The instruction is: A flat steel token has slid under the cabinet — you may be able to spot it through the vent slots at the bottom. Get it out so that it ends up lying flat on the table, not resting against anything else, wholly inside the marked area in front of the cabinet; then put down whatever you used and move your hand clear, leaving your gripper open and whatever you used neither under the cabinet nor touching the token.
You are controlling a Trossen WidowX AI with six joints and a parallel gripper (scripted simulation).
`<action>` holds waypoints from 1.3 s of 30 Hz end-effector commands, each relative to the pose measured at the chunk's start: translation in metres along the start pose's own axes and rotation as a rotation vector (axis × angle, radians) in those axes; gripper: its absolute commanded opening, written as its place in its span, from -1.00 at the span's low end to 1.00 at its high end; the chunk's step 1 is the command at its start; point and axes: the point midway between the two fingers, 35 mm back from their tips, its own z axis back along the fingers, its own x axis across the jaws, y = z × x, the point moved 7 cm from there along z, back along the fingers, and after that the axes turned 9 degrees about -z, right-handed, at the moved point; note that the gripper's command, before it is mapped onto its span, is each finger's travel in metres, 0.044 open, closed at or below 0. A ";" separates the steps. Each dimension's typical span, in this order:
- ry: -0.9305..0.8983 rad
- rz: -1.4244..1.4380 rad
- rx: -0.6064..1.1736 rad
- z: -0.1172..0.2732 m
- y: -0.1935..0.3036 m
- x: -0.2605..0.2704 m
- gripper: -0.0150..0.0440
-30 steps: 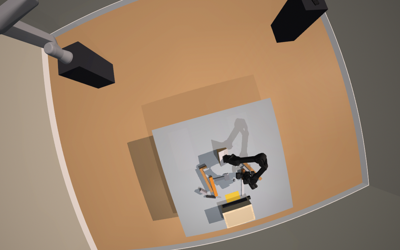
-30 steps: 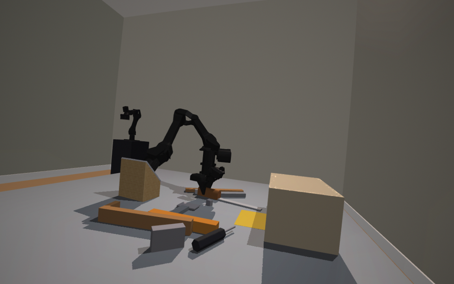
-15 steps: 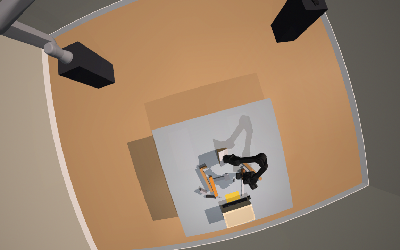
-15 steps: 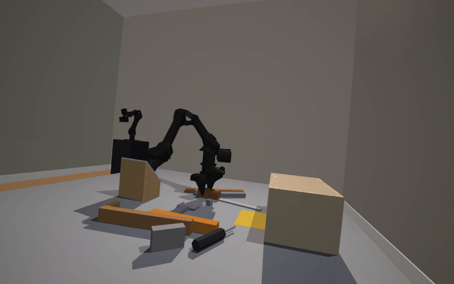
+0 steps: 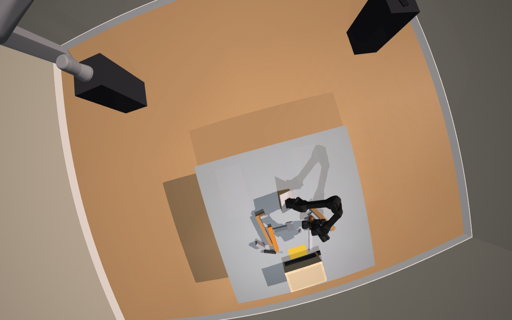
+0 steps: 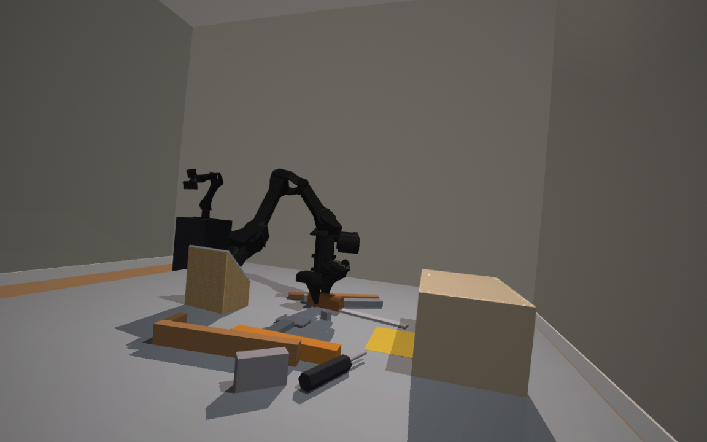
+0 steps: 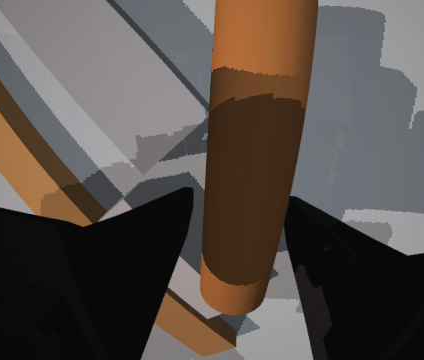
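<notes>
My gripper (image 6: pixel 320 297) (image 7: pixel 239 201) is open around the orange handle (image 7: pixel 252 165) (image 6: pixel 334 302) of a long thin tool. In the wrist view a gap shows between the left finger and the handle, while the right fingertip is close beside it. The tool's thin grey shaft (image 5: pixel 310 241) (image 6: pixel 372 317) lies along the table toward the cabinet (image 5: pixel 307 276) (image 6: pixel 474 343), to the right of the yellow marked area (image 5: pixel 297 251) (image 6: pixel 386 342) in the top view. Dark vent slots (image 5: pixel 299 260) show on the cabinet's front. I cannot see the token.
A black-handled screwdriver (image 6: pixel 326 373), a grey block (image 6: pixel 261 370) and two orange bars (image 6: pixel 224 339) (image 6: pixel 312 348) lie on the marked area's other side. A wooden block (image 6: pixel 205 280) stands near the arm's base. A flat grey tool (image 5: pixel 290 226) and a small grey cube (image 6: pixel 325 315) lie near my gripper.
</notes>
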 end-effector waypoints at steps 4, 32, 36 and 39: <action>0.000 0.002 0.000 0.000 0.000 0.000 -0.05; 0.001 0.008 0.003 0.000 -0.018 0.003 -0.49; 0.001 0.009 0.003 0.000 -0.022 0.004 -0.49; 0.001 0.009 0.003 0.000 -0.026 0.005 -0.49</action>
